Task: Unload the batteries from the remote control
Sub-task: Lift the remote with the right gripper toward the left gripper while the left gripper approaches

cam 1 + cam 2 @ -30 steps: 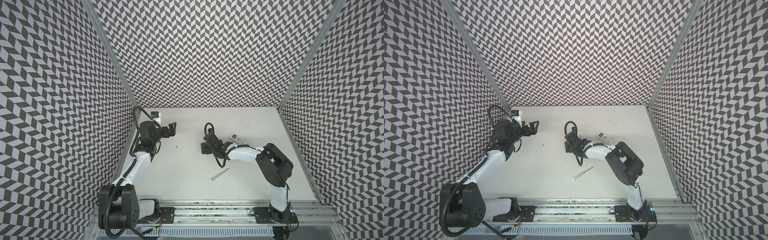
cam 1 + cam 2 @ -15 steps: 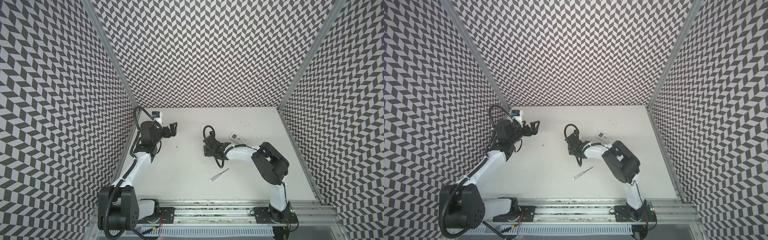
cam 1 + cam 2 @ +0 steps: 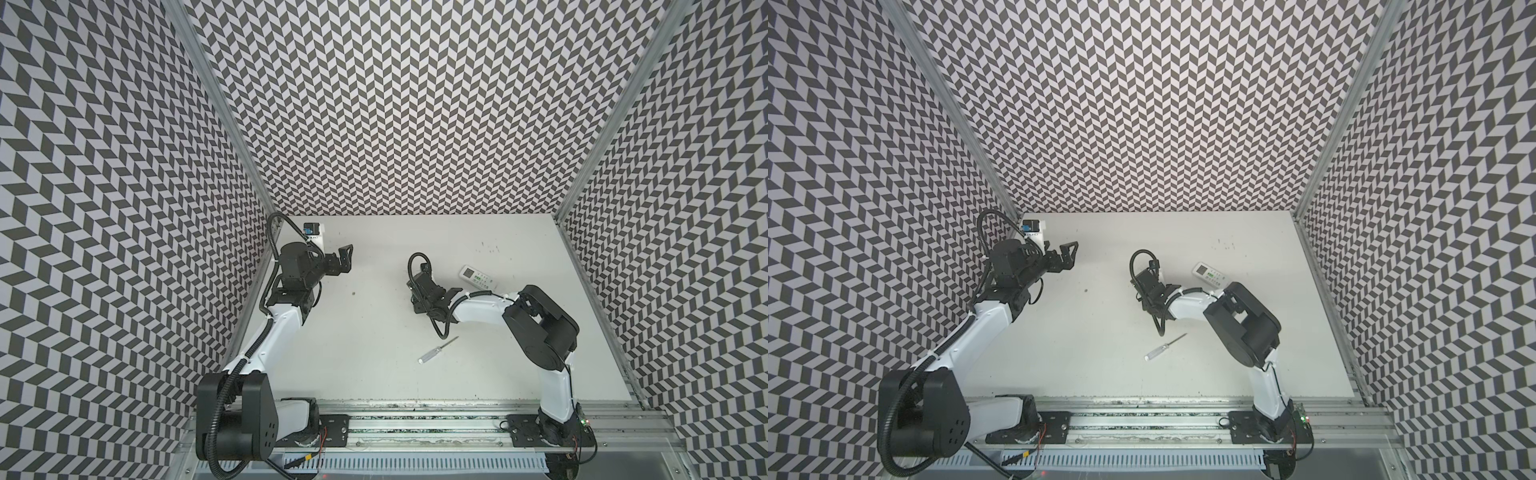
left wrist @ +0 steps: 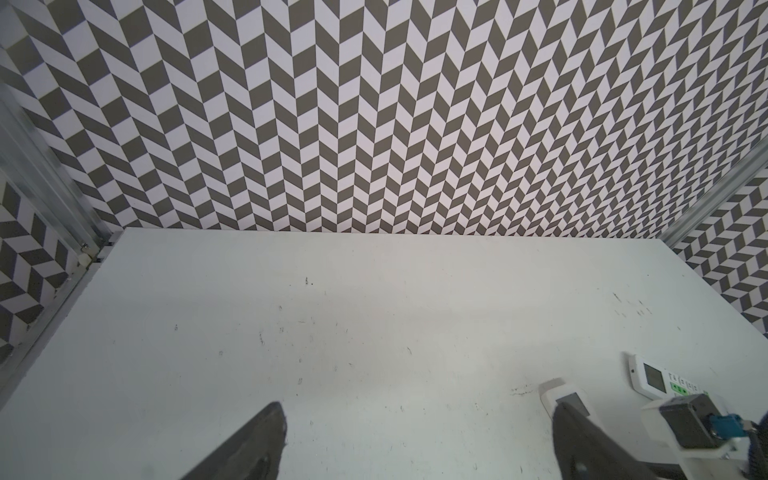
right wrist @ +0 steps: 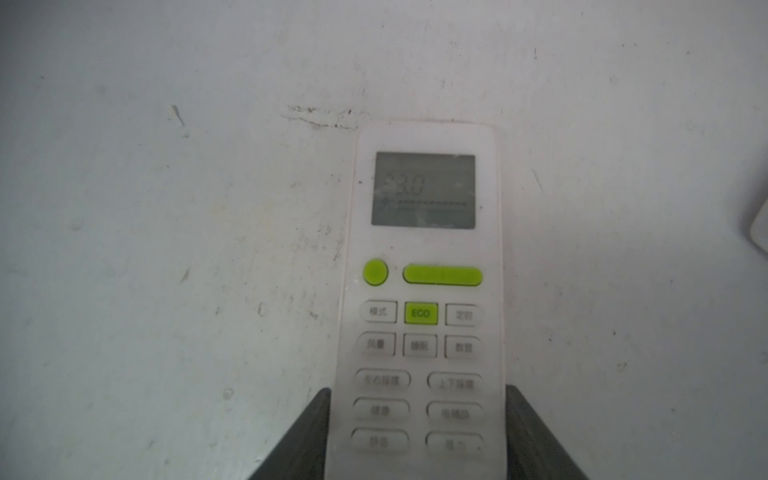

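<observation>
**A:** Left gripper [image 3: 348, 259]: jaws spread full, nothing in them, over bare table [image 3: 374, 332], well apart from everything.

**B:** Right gripper [image 5: 417, 392]?

**A:** Part-closed, jaws against both long sides of the remote control [image 5: 424, 249]. It lies face up on the table, screen end out ahead of the fingertips.

**B:** Else?

**A:** Second remote [image 3: 477, 278] near, to that gripper's right. Clear-handled screwdriver [image 3: 436, 356] behind it, rail-side.

Left hand [image 4: 417, 419] spread wide, white table [image 4: 291, 332], remote control [image 4: 555, 390] partly behind one finger [image 4: 582, 440], second remote [image 4: 652, 378] beyond
</observation>
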### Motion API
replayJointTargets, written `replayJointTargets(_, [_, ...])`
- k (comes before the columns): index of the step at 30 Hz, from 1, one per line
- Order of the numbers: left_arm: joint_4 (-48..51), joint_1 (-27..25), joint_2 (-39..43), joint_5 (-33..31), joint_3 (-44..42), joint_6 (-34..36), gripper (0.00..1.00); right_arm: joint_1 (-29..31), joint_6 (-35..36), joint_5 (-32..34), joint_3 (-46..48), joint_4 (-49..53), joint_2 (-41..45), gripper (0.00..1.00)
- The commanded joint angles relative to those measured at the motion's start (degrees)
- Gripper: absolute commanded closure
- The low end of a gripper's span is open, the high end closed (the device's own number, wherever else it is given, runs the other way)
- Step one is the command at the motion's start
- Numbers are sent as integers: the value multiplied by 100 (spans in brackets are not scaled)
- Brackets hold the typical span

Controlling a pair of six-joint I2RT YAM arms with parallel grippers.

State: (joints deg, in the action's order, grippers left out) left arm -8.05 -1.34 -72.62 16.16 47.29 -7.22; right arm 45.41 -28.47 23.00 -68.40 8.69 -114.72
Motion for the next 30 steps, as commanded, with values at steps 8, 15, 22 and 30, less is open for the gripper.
replayJointTargets(8, [226, -40, 141, 246, 301, 800, 0, -153, 686, 26, 550, -483, 913, 55])
replayJointTargets(15, [795, -212, -9, 947, 750, 1864, 0, -244, 1516, -289, 938, -1095, 1884, 56])
replayJointTargets(22, [2151, -766, -318, 622, 1697, 3669, 0, -302, 2948, -786, 1787, -2307, 3003, 56])
replayJointTargets(30, [3415, -1467, -700, 338, 2402, 5827, 3, -373, 4216, -1896, 2592, -3057, 3853, 57])
